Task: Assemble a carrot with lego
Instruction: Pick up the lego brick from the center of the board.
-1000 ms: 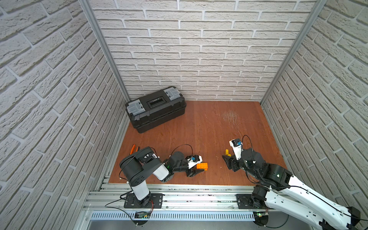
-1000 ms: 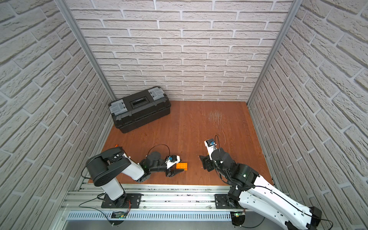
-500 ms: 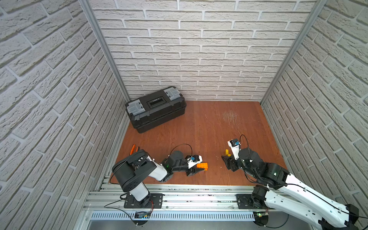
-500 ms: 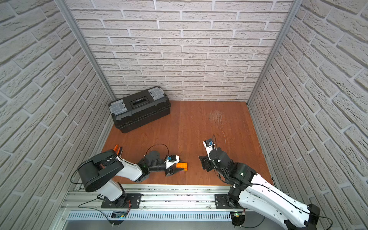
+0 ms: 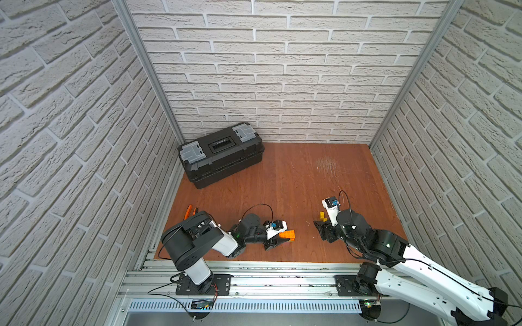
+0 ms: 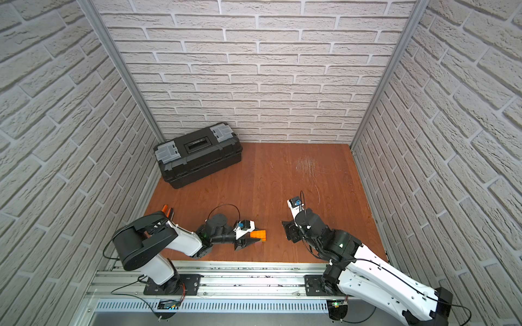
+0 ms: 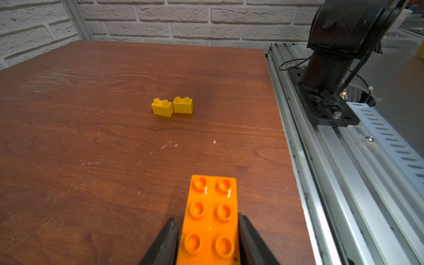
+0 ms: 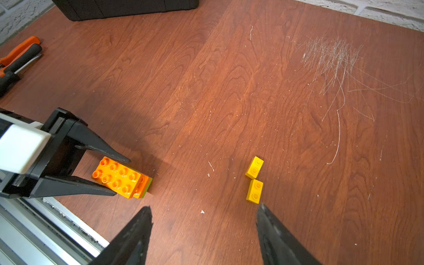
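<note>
Compared with a second ago, find the left gripper (image 8: 121, 177) drawn in narrower, and the left arm's big elbow joint swung a little toward the table's left edge; find the right arm almost where it was. See the black fingers (image 7: 168, 238) now pressed against both long sides of the half-built carrot (image 7: 211, 220), gripping it. Spot that same stack in both top views, close to the front edge of the table (image 5: 296, 175) and about midway from left to right. From the right wrist view, make out a studded orange brick on top, a second orange layer under it and a lime-green sliver at the bottom. Cannot tell whether resting on the wood or lifted just clear of it. Read the right gripper (image 8: 204, 206) as spread wide and holding nothing, hanging well above the wood. Just beyond one of its fingertips, note two small yellow bricks (image 8: 254, 168) lying studs-up and touching each other, loose on the table and apart from the stack. As for containers, note only a black toolbox (image 5: 221, 153) in the back left corner against the wall, lid down with grey latches on top, so contents hidden. Well apart from both grippers and every brick. Note also orange-handled pliers (image 8: 18, 55) lying flat by the table's left edge, partly behind the left arm in the top views.
</note>
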`<move>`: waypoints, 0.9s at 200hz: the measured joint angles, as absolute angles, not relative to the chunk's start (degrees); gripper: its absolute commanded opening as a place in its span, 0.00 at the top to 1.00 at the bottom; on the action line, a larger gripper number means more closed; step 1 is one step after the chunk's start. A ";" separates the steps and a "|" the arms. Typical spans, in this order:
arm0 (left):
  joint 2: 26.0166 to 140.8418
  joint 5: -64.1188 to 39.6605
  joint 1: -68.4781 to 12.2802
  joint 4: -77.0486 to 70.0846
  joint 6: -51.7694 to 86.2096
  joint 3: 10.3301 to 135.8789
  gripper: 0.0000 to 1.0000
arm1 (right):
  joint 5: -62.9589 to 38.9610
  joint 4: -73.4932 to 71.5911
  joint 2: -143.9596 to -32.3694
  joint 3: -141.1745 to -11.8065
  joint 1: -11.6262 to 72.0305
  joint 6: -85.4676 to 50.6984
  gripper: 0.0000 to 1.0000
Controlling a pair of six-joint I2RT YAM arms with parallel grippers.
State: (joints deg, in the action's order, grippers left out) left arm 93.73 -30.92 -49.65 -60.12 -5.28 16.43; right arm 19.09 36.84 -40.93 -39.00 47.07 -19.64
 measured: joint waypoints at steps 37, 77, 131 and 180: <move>94.76 -30.85 -49.65 -61.12 -5.10 16.43 0.66 | 23.64 40.21 -43.42 -41.43 46.15 -22.70 0.25; 95.11 -30.70 -49.69 -61.69 -5.06 16.45 0.74 | 26.24 47.40 -52.77 -50.39 41.71 -26.50 0.26; 95.66 -30.63 -49.89 -61.78 -5.02 16.99 0.89 | 22.13 52.71 -62.22 -55.44 38.00 -28.29 0.35; 95.77 -30.57 -49.95 -61.43 -4.91 17.34 0.97 | 11.11 51.29 -63.46 -49.54 28.56 -29.78 0.43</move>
